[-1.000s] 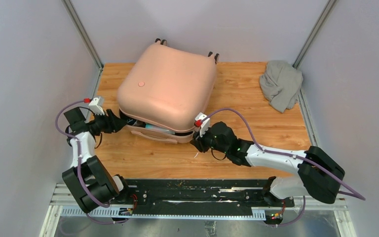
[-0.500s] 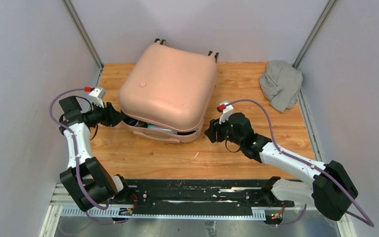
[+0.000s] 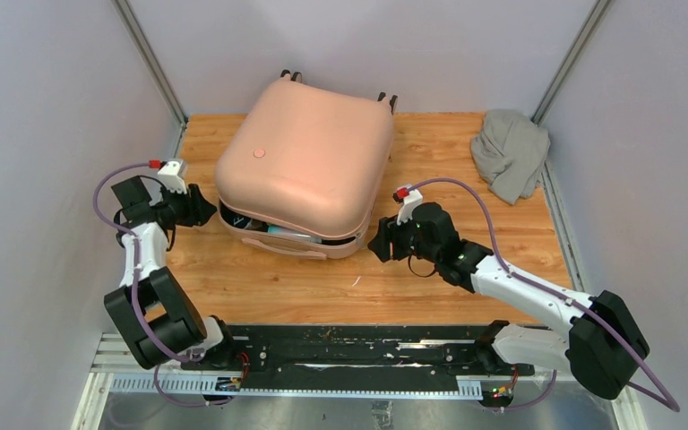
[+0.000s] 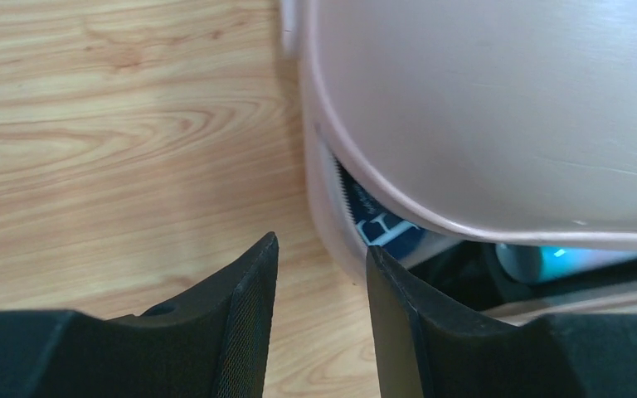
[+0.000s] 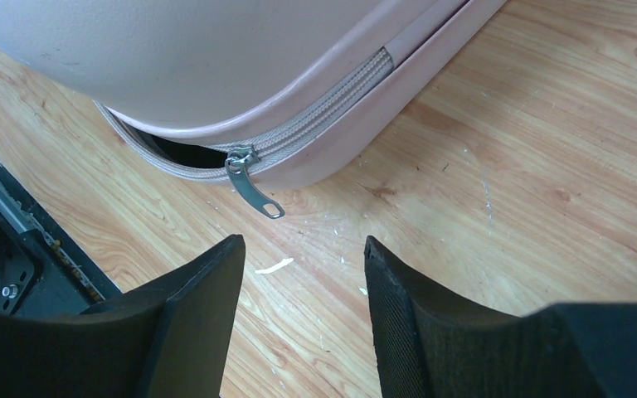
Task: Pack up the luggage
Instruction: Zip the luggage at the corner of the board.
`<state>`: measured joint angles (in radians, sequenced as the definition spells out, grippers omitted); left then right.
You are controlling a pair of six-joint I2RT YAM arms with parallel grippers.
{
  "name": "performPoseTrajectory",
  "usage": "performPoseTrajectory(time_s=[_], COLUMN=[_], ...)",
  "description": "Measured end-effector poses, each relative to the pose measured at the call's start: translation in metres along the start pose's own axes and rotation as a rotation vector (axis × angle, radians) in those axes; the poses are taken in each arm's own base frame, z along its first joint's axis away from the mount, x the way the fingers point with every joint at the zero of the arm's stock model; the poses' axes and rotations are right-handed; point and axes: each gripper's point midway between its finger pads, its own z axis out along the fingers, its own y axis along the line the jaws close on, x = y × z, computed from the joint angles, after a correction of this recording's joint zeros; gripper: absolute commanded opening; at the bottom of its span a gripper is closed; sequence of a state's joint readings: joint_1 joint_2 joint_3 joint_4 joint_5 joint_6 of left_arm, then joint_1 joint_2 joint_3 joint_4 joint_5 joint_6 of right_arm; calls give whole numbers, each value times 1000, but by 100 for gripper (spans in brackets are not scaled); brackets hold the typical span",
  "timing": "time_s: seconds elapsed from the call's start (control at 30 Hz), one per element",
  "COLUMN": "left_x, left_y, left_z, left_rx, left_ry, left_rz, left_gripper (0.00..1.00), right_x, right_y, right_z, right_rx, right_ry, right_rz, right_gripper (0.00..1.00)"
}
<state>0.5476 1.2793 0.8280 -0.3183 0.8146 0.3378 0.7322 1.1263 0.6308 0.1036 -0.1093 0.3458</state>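
Observation:
The pale pink luggage [image 3: 305,161] lies flat at the back middle of the wooden table, lid down but ajar along its near edge, with dark contents showing in the gap [image 3: 273,231]. My left gripper [image 3: 204,208] is open and empty just left of the near-left corner of the luggage [image 4: 481,124]. My right gripper [image 3: 378,246] is open and empty just right of the near-right corner. The right wrist view shows the shell [image 5: 216,50] and a metal zipper pull [image 5: 253,192] hanging at the end of the zipped stretch, ahead of my fingers.
A grey cloth bundle [image 3: 511,152] lies at the back right corner of the table. Grey walls close in on both sides and behind. A black rail [image 3: 358,345] runs along the near edge by the arm bases.
My right gripper drew back from the luggage's near edge to its near-right corner and the arm swung right. My left gripper pulled back left from the gap. The lid stays ajar.

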Motion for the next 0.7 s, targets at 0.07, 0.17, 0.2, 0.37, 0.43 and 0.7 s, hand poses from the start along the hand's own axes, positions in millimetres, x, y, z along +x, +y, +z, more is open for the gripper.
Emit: performPoseTrajectory(time_s=[0.07,0.17,0.2,0.37,0.43,0.7], left_x=[3,9,12,19,19,18], left_y=[10,17,18,24,25,20], left_z=[4,11,13,22,23,25], left_rx=[-34,-54,-58,-66,-68,-62], left_ry=[6,13,17,19,15,15], left_rz=[-13,-39,-51,-105,-117,-98], left_gripper=[48,51,52,57,57,58], right_x=[1,1,1,1,-1,-15], right_y=[1,1,1,2,2,3], right_z=[0,0,0,-1,-4,-9], right_rx=[-2,-2,-2,-2,-2,12], right_ry=[3,4,5,3,-3,-22], right_rz=[7,16,20,29,28,26], right_gripper=[60,60,60,66,67,69])
